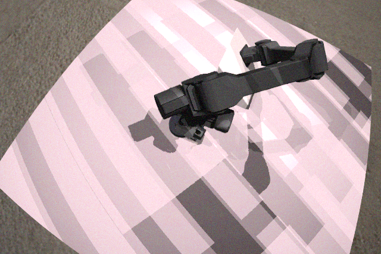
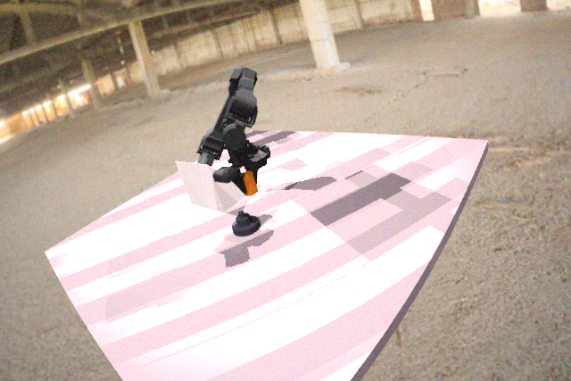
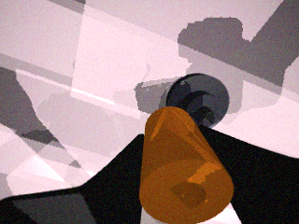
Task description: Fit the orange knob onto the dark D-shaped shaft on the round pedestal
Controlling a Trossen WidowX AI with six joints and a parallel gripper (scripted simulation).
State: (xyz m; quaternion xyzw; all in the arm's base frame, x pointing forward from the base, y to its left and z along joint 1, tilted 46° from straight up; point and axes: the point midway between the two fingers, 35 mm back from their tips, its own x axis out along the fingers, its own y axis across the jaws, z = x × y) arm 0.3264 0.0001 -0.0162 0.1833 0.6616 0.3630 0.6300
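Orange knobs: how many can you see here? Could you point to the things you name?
1. The orange cylindrical knob (image 2: 250, 183) (image 3: 179, 159) is between the fingers of the black gripper (image 2: 245, 184) (image 3: 170, 134), held above the table. The arm could be hiding others in the top view.

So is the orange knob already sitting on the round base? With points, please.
No, the orange knob (image 2: 250, 183) (image 3: 187, 159) hangs above the round base (image 2: 245, 226) (image 3: 217, 95).

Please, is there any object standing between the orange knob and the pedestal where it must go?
Nothing visible: the claw holds the orange knob above the pedestal; the pale wedge stands beside.
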